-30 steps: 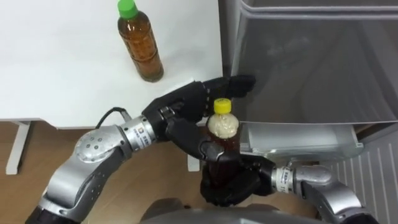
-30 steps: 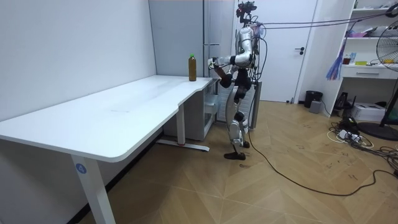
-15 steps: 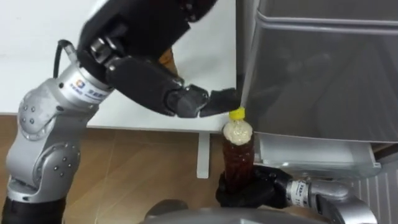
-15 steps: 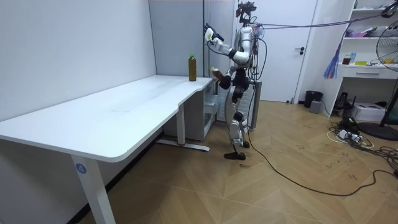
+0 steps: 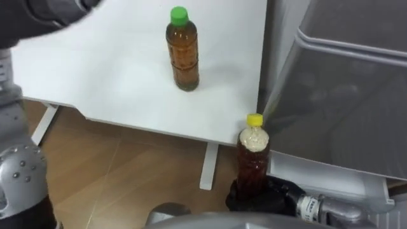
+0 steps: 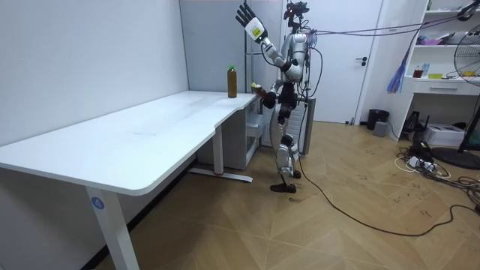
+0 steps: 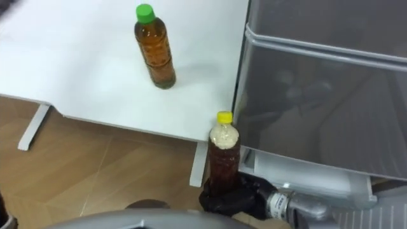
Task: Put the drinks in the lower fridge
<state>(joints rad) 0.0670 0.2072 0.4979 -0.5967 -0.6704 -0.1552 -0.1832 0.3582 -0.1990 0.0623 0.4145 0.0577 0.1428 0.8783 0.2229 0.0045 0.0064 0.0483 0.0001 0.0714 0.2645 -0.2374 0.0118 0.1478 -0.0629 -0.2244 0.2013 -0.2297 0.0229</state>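
Observation:
My right hand (image 5: pixel 257 197) is shut on the base of a brown drink bottle with a yellow cap (image 5: pixel 253 156), held upright just in front of the grey fridge (image 5: pixel 343 95). The same bottle (image 7: pixel 224 159) and right hand (image 7: pixel 232 194) sit low in the right eye view. A second brown bottle with a green cap (image 5: pixel 182 54) stands on the white table (image 5: pixel 95 76) near its corner by the fridge. In the room view my left hand (image 6: pixel 244 13) is raised to about head height, fingers spread and open. I stand by the table's end and the fridge.
A pale ledge (image 5: pixel 318 175) juts out beneath the grey fridge door. The table's leg (image 5: pixel 208 166) stands on the wooden floor below the table edge. In the room view a white door (image 6: pixel 352 60), shelves (image 6: pixel 442 45) and floor cables (image 6: pixel 420 161) lie behind me.
My left arm swung up from in front of the fridge to about head height. The camera shifted, uncovering the green-capped bottle. The right hand kept hold of the yellow-capped bottle.

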